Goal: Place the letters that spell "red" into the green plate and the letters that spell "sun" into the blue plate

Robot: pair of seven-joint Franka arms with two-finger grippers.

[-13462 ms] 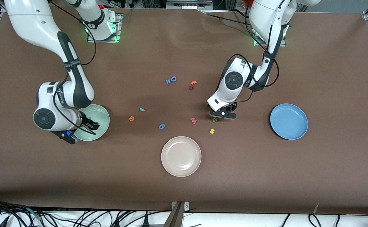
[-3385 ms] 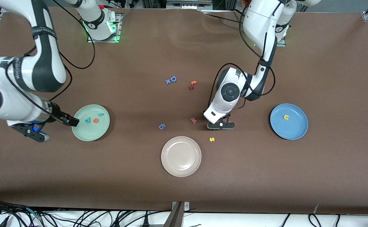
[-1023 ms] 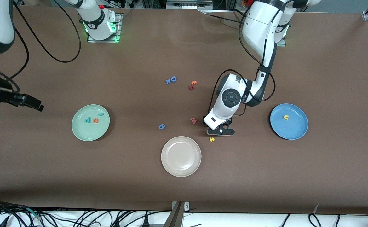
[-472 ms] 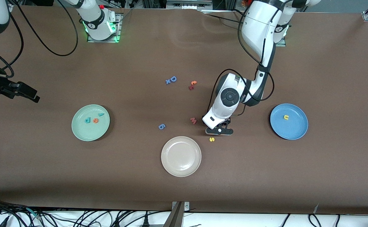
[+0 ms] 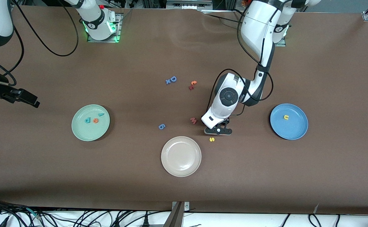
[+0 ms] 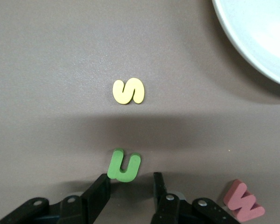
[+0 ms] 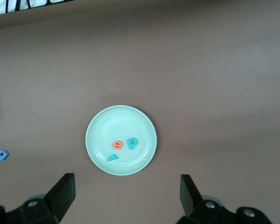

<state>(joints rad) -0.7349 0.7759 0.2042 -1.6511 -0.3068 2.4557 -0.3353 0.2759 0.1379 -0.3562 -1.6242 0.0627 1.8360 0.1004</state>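
Left gripper [image 6: 130, 186] low at frame centre, jaws part-open astride green "n" [image 6: 124, 164]; pink "w" [image 5: 193, 120] beside, yellow "s" [image 5: 212, 139] below. Green plate [image 5: 77, 129] holds "r" [image 5: 100, 114], "e" [image 5: 95, 120], "d" [image 5: 88, 120]; blue plate [image 5: 294, 132] holds "u" [image 5: 286, 117]. Right gripper [image 7: 126, 186] waits wide open, empty

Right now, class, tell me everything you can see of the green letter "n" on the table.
The green "n" is a small, thick, matte, foam-looking letter with rounded edges and two short legs joined by an arch. It lies flat on the brown table, beside the pink "w" and farther from the front camera than the yellow "s". The left end effector is low over it, fingers either side of its arched end, not yet clamped.
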